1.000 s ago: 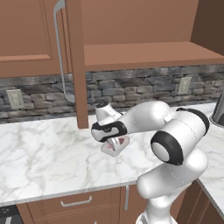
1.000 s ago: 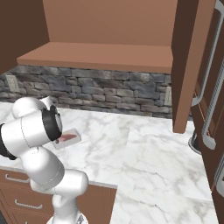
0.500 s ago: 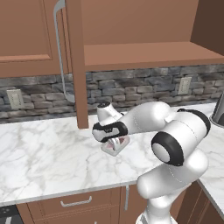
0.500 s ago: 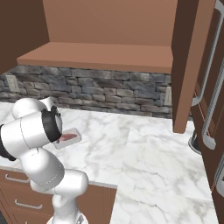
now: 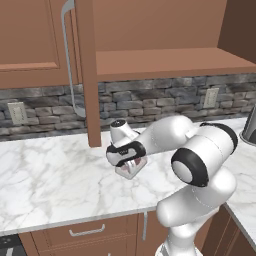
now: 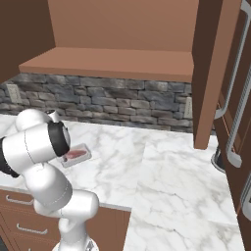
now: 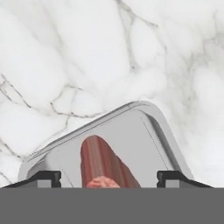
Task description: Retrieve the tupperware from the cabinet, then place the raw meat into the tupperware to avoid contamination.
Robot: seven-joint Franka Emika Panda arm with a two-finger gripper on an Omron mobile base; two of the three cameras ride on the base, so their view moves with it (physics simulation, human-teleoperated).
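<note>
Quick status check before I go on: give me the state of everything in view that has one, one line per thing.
cabinet: door swung open, shelf bare.
tupperware: on the marble counter, no lid.
raw meat: lying inside the tupperware.
hand: open, fingers straddling the meat just above the container.

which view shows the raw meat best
The hand view: the raw meat lies close up inside the tupperware. The right base view shows it small beside the arm; the left base view mostly hides it under the hand.
</note>
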